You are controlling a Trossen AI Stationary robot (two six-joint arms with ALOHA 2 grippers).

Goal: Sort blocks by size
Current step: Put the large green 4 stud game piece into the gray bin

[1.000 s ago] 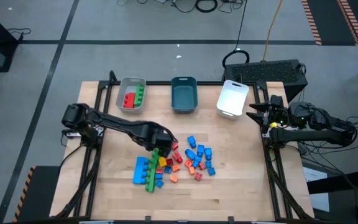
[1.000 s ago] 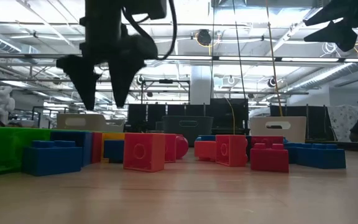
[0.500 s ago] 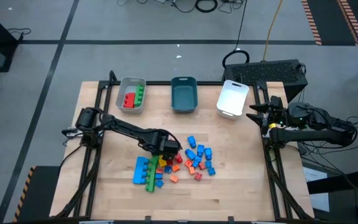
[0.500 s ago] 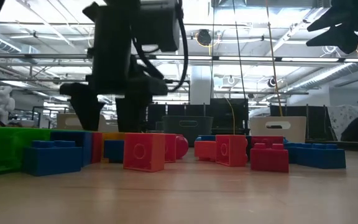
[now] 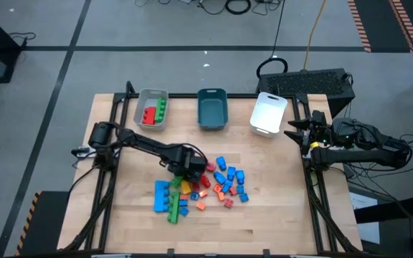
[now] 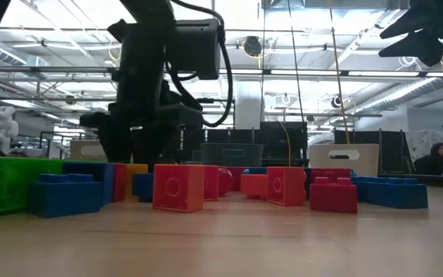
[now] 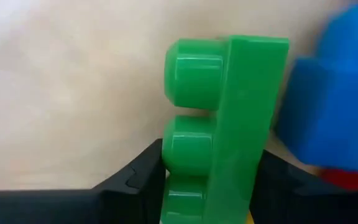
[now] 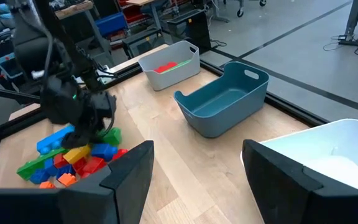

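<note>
A pile of blocks (image 5: 206, 188) in blue, red, orange and yellow lies mid-table. At its left a long green bar (image 5: 173, 206) lies on its side, resting against a blue block (image 5: 162, 195). My left gripper (image 5: 184, 172) stands straight down over a separate green block beyond the bar's far end, shut on it; the low view shows it (image 6: 138, 150) down among the blocks. In the left wrist view this shorter block fills the gap between the fingers. My right gripper (image 5: 292, 133) waits open at the table's right edge, high up (image 8: 194, 177), with nothing between its fingers. My left gripper pinches the shorter green block between its two fingers. One finger (image 7: 138, 180) is on the studded side (image 7: 188, 146), the other on the flat opposite side. The fingers point down from above and lie across the block. The bar lies on its side on the table.
Three trays stand along the far edge: a grey one (image 5: 165, 97) holding red and green blocks, a teal one (image 5: 212, 93) and a white one (image 5: 269, 115). Bare wood lies between trays and pile and along the near edge.
My left gripper has come down from above the pile onto a separate green block beyond the far end of the green bar, still pointing straight down, and its fingers have drawn in around the block. The blocks have stayed where they were.
</note>
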